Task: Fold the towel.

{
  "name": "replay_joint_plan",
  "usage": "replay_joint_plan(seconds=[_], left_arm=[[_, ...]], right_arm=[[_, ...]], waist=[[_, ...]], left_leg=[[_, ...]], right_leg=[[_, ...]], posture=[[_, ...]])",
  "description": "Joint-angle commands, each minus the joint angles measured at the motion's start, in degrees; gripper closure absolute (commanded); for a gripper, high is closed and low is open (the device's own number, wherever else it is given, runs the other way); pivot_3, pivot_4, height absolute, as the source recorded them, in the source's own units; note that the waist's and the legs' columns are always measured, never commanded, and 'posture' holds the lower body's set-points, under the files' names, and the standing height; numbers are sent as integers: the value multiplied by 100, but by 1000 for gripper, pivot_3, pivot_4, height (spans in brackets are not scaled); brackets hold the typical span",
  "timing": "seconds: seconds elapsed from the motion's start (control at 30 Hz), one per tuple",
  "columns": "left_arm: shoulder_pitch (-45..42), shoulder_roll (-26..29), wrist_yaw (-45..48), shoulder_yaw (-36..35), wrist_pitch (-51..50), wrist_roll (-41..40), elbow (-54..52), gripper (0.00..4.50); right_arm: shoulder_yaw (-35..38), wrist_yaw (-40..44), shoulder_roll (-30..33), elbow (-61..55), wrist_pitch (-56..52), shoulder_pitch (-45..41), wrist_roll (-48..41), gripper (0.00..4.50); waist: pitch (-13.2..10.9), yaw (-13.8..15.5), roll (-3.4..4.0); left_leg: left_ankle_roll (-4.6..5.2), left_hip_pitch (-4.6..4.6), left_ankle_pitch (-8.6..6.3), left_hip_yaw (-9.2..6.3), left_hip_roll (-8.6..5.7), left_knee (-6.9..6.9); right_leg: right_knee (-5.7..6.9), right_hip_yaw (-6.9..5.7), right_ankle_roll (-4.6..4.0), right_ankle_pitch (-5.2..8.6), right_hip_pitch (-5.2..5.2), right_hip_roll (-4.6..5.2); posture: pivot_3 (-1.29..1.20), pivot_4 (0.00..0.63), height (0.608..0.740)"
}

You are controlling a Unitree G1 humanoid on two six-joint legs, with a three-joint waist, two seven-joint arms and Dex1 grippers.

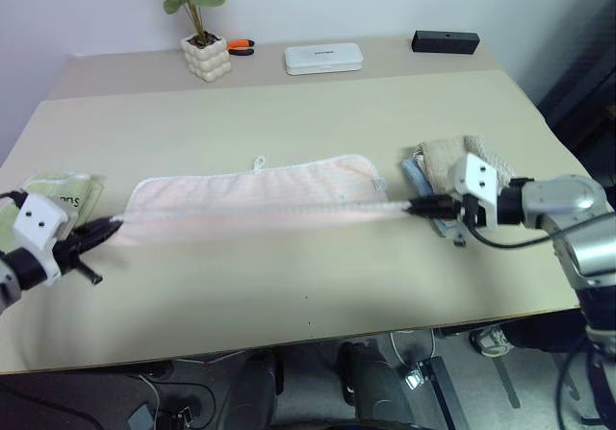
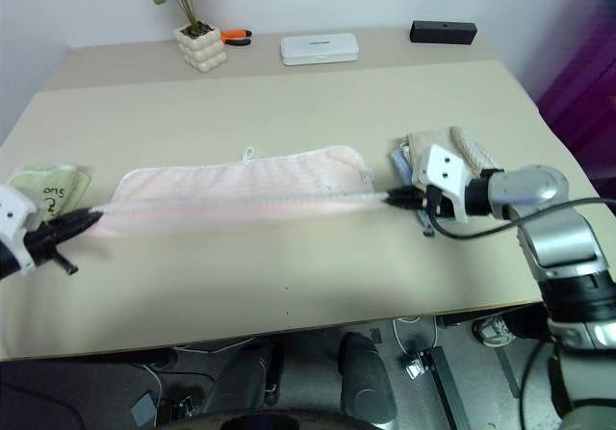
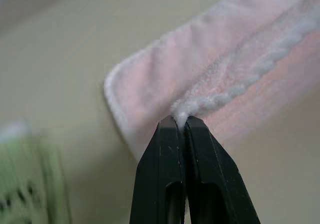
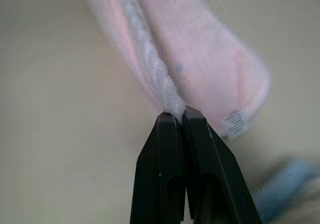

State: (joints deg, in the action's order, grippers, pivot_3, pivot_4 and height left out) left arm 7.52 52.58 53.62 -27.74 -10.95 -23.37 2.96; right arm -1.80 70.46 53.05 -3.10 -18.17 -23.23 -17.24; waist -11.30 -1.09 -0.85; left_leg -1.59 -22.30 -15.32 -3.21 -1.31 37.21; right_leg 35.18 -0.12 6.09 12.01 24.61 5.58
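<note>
The pale pink towel (image 1: pixel 255 194) lies stretched across the middle of the beige table, folded lengthwise, its near edge pulled taut into a line between both grippers. My left gripper (image 1: pixel 108 226) is shut on the towel's left corner (image 3: pixel 181 115). My right gripper (image 1: pixel 412 206) is shut on the towel's right corner (image 4: pixel 174 108). A small loop tag (image 1: pixel 258 163) sticks out of the far edge.
A light green towel (image 1: pixel 60 192) lies at the left edge behind my left gripper. A beige knitted cloth (image 1: pixel 449 156) on a blue cloth sits behind my right gripper. At the back stand a potted plant (image 1: pixel 205 53), a white case (image 1: pixel 323 58) and a black box (image 1: pixel 446 41).
</note>
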Motion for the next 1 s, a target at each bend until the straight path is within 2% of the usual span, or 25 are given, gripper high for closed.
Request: replay_joint_plan(seconds=[0.03, 0.1, 0.2, 0.33, 0.43, 0.63, 0.8, 0.97, 1.0], left_arm=[[392, 186, 246, -518, -399, -238, -397, 4500], [694, 253, 468, -643, -701, -377, -605, 4500], [590, 250, 409, -601, -758, -359, -598, 4500], [-301, 118, 26, -188, -557, -111, -55, 4500], [-1450, -56, -281, 423, -271, 320, 908, 4500], [-2532, -252, -333, 1090, 215, 821, 2297, 4500], [-2890, -379, -382, 1366, 519, 1050, 2904, 4500], [-2938, -404, -315, 1400, 412, 1020, 3060, 4500], [-2922, -391, -305, 1407, 377, 1013, 3075, 4207]], right_arm=[[328, 202, 303, -512, -352, 197, -331, 4460], [379, 315, 416, -701, -503, 340, -494, 4460], [269, -21, 226, -443, -385, 22, -278, 4460], [-61, -436, -196, 357, 32, -642, 243, 4460], [-460, -834, -739, 1685, 649, -1473, 888, 4460], [-822, -1138, -1433, 3689, 1624, -2467, 1546, 4460], [-886, -1423, -1860, 4935, 2303, -2987, 1868, 4460], [-826, -1729, -2015, 5626, 2691, -3260, 2059, 4460], [-805, -1765, -2039, 5725, 2712, -3314, 2067, 4216]], waist=[[0, 28, 0], [1, 32, -1], [1, 37, -1], [2, 48, -3], [4, 31, -3], [4, -5, -3], [4, -12, -3], [4, -9, -3], [4, -8, -3]], left_leg=[[0, -1, 0, 1, 1, 4], [0, -2, 0, 0, 2, 8], [0, -1, 0, 1, 0, 8], [-1, 0, 1, -1, -8, 18], [-2, 2, 1, 0, -13, 16], [-4, -13, 2, 3, -16, 1], [-5, -14, 3, 6, -16, -5], [-7, -12, 4, 5, -16, -2], [-8, -13, 5, 5, -16, -2]], right_leg=[[-1, 0, -6, 4, -1, -2], [0, -1, -6, 4, -2, -3], [-1, -1, -6, 4, -3, -2], [2, -4, -7, 3, -7, -8], [1, -4, 11, -8, -10, -9], [1, -3, 11, -11, 13, -8], [2, -2, 11, -11, 19, -7], [6, -2, 11, -12, 18, -7], [7, -1, 11, -12, 18, -7]], posture=[[0, 150, 740], [0, 150, 740], [0, 150, 740], [0, 150, 740], [0, 150, 740], [0, 150, 740], [0, 150, 740], [0, 150, 740], [0, 150, 740]])
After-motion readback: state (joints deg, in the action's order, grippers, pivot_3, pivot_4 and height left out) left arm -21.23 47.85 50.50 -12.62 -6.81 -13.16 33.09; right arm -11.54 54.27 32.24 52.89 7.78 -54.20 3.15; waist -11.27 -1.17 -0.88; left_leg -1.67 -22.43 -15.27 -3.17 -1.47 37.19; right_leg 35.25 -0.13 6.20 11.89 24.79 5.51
